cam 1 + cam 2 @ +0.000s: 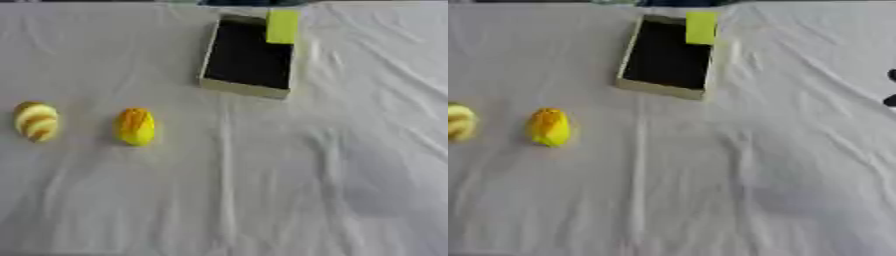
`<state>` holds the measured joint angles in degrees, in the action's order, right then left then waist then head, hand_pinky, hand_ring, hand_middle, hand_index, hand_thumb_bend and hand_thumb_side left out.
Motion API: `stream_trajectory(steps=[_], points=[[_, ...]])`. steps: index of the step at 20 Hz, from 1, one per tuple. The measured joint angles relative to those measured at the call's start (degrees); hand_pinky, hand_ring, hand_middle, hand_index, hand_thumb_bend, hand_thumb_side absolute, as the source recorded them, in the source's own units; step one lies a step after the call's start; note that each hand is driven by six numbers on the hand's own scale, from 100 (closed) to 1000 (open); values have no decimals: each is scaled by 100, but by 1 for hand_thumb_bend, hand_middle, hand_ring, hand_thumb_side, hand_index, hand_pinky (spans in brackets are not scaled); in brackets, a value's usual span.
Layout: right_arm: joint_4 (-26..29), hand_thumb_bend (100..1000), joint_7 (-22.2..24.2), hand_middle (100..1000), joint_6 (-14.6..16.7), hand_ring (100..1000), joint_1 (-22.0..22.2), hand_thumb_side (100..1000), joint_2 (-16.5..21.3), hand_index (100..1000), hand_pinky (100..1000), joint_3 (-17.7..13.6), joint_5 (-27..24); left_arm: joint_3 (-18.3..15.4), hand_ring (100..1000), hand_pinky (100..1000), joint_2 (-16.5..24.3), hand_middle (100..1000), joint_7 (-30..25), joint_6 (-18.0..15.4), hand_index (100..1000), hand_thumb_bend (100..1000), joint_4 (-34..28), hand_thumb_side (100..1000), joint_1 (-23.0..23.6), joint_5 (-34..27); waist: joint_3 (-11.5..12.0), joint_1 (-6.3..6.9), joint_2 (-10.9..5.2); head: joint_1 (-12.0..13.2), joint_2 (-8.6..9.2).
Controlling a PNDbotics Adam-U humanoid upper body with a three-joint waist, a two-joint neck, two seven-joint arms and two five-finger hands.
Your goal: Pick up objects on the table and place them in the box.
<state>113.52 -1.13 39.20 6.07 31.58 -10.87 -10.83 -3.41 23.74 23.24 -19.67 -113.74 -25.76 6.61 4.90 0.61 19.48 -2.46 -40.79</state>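
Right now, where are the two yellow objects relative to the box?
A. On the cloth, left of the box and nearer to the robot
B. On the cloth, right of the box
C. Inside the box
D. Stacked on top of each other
A: the yellow-orange object and the striped yellow object lie apart on the white cloth, left of and nearer than the box.

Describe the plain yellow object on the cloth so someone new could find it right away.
Start at the black-lined box at the far middle of the white cloth. Nearer and to the left lie two small rounded things; the yellow object is nearer the centre, plain yellow-orange, unlike its brown-striped neighbour.
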Motion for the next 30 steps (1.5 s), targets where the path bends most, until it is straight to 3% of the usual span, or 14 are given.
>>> stream_trajectory(steps=[10, 15, 16, 19, 22, 23, 24, 27, 30], points=[[0, 100, 12, 593, -16, 871, 3, 475, -8, 773, 1000, 0, 16, 8, 768, 740, 322, 730, -132, 145, 883, 100, 0, 355, 57, 109, -20, 36, 0, -12, -8], [0, 100, 13, 593, -17, 872, 35, 470, -8, 773, 1000, 0, 20, 35, 808, 776, 1063, 773, -454, 575, 918, 100, 48, 221, 207, 501, -29, 87, -7, -24, -49], [0, 100, 14, 593, -18, 872, 48, 470, -8, 773, 1000, 1, 22, 31, 808, 776, 1281, 773, -579, 701, 918, 100, 130, 221, 261, 620, -30, 105, -9, -26, -50], [0, 100, 16, 592, -24, 872, 53, 470, -7, 773, 1000, 1, 42, -25, 845, 838, 1905, 811, -1036, 985, 939, 100, 568, 100, 360, 928, -31, 129, -29, -45, -53], [0, 100, 19, 592, -35, 872, 58, 470, -6, 773, 1000, 2, 62, -72, 870, 894, 2530, 825, -1719, 965, 944, 246, 1216, 100, 368, 1328, -31, 155, -43, -61, -91], [0, 100, 22, 591, -39, 872, 71, 470, -6, 773, 1000, 2, 68, -72, 879, 917, 2723, 832, -2009, 889, 942, 361, 1460, 100, 369, 1511, -31, 159, -44, -62, -101], [0, 100, 27, 591, -43, 872, 90, 470, -6, 773, 1000, 3, 74, -71, 882, 923, 2883, 834, -2280, 799, 942, 388, 1690, 100, 368, 1684, -31, 161, -44, -63, -106], [0, 100, 40, 590, -59, 872, 102, 470, -6, 773, 1000, 5, 100, -67, 892, 958, 3228, 842, -2978, 465, 919, 577, 2290, 100, 345, 2052, -50, 170, -44, -63, -144], [0, 100, 42, 589, -61, 872, 106, 470, -6, 773, 1000, 18, 119, -19, 886, 970, 3466, 838, -3548, 131, 909, 671, 2773, 100, 322, 2336, -56, 173, -44, -63, -155]])
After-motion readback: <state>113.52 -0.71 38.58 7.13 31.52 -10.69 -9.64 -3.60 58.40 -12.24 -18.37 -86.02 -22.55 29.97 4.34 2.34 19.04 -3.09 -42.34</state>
